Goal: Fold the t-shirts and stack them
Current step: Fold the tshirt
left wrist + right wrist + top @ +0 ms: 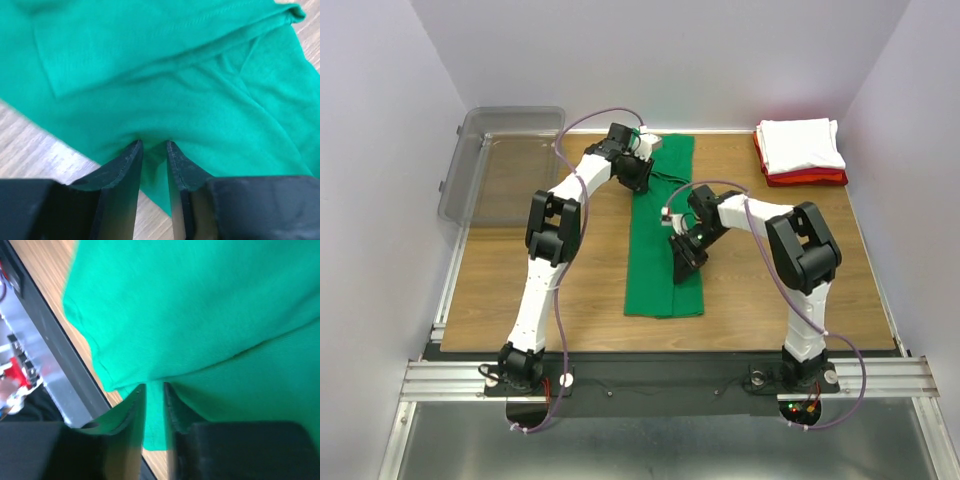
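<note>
T-shirt (650, 262) in green, far end loose under open left jaws, nearer part loose under parted right jaws

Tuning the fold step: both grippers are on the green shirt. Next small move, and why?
Likely close the left gripper on the shirt, to draw the far end toward the near edge. It and the right gripper are each parted over the green shirt, which lies as a long strip needing a crosswise fold.

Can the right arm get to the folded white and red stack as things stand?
Probably yes: the right gripper has its jaws parted just over the green t-shirt. Bare table lies between it and the stack, so nothing blocks it.
</note>
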Robot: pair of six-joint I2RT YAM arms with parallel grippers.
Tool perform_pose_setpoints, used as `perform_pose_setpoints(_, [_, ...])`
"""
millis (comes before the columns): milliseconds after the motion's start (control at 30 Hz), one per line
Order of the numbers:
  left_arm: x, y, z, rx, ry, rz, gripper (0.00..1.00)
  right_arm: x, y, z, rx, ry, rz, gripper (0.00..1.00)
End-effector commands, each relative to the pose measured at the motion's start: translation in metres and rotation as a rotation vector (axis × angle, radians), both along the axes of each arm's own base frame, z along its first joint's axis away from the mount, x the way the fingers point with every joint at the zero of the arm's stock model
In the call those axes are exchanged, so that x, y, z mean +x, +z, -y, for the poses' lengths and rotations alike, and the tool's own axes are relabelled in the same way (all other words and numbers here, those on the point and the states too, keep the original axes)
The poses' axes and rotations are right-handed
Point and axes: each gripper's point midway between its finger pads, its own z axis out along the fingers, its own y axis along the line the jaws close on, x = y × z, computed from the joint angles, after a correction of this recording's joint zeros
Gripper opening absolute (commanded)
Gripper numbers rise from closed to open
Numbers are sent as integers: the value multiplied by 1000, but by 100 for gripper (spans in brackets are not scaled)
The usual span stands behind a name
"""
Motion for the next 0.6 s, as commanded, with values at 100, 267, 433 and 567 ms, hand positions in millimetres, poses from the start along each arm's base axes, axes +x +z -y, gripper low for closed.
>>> perform_pose_setpoints(100, [-31,100,-2,-99,-145,83,47,29,97,-11,152,4,323,39])
perform_pose_setpoints(267, [-91,187,-12,-190,-245,297,54,28,150,18,111,35,656,47])
perform_pose_setpoints(433, [-184,188,-50,-105,-420,492,57,14,127,47,-62,181,846,46])
perform_pose_setpoints(567, [-253,159,-72,-31,-576,585,63,-11,107,50,-101,380,983,46])
